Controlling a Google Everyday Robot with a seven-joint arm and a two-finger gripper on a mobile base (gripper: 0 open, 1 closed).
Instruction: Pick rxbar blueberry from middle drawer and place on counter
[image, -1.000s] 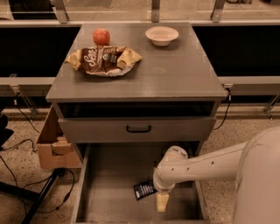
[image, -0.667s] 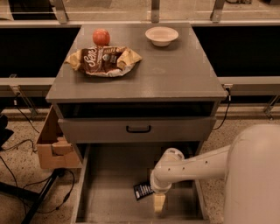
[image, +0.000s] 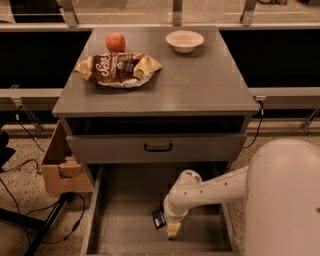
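A grey drawer cabinet (image: 210, 148) is standing in front of a row of dark panels (image: 30, 55), under dim, warm light.
Behind it a grey horizontal rail (image: 31, 93) is running left to right, and metal posts (image: 68, 12) are rising at the top edge. A speckled floor (image: 22, 145) is showing on either side. An open cardboard box (image: 61, 172) is sitting just beside the cabinet's left flank, black cables (image: 26, 161) are trailing near it, and a black stand leg (image: 47, 227) is slanting across the floor. The gripper (image: 173, 230) is hanging low in front of the cabinet.
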